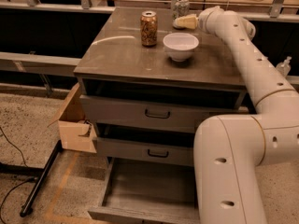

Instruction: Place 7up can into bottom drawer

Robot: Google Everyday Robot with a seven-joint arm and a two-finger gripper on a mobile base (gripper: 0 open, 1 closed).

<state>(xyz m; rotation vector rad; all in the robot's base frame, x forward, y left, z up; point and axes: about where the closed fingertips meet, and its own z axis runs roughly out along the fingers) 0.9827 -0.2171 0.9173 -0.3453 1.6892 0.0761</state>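
Note:
The 7up can, silver-white with green marks, stands upright at the back of the cabinet top. My gripper is at the end of the white arm, level with the can's upper half and just to its front right. It is very close to the can, and I cannot tell if it touches. The bottom drawer is pulled out below the two upper drawers. Its wooden tray is empty, and the arm's lower part covers its right side.
A brown-gold speckled can and a white bowl stand on the cabinet top in front of the 7up can. The two upper drawers are closed. A cardboard box and a black pole lie left of the cabinet.

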